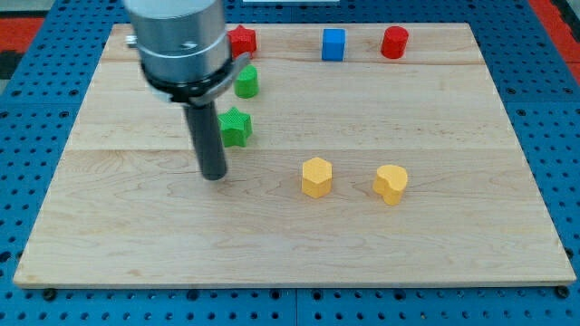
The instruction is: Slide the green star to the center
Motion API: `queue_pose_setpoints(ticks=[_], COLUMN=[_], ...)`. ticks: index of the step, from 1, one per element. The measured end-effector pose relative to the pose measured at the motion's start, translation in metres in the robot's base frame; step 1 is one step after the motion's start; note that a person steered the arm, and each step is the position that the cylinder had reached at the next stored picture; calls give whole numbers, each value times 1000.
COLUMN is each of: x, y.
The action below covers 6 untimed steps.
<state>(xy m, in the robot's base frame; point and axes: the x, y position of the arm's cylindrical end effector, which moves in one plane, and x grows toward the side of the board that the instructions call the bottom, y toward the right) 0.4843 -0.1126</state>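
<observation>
The green star [236, 126] lies on the wooden board [290, 226], left of the middle. My tip [214, 175] rests on the board just below and to the left of the star, a small gap apart from it. A second green block [246, 82], rounded in shape, sits above the star. The arm's grey body [178, 41] hangs over the board's upper left and hides part of it.
A red star [241, 40], a blue cube [333, 44] and a red cylinder [394, 43] line the view's top edge. A yellow hexagon [316, 177] and a yellow heart [391, 184] sit right of centre.
</observation>
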Motion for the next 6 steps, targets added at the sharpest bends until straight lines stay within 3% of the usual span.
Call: queue_pose_setpoints(ticks=[1,2,4,6], x=[0,-27,-75,-82], y=[-44,-48,-8,29])
